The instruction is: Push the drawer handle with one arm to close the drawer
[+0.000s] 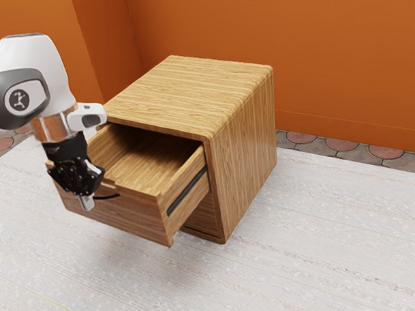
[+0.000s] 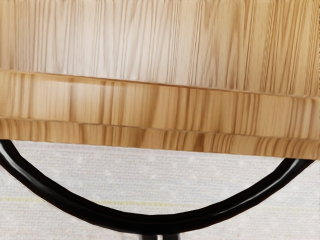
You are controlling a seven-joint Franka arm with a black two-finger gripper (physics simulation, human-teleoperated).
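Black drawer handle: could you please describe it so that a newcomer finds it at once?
Find the wooden cabinet, then its pulled-out drawer. The handle is on that drawer's front: a black, bowed bar, unlike the straight dark rail along the drawer's side.

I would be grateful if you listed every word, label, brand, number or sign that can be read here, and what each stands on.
No words or numbers can be read.
Arm: a round dark badge with a pale mark, too small to make out.
Drawer, handle and cabinet: no text that I can see.
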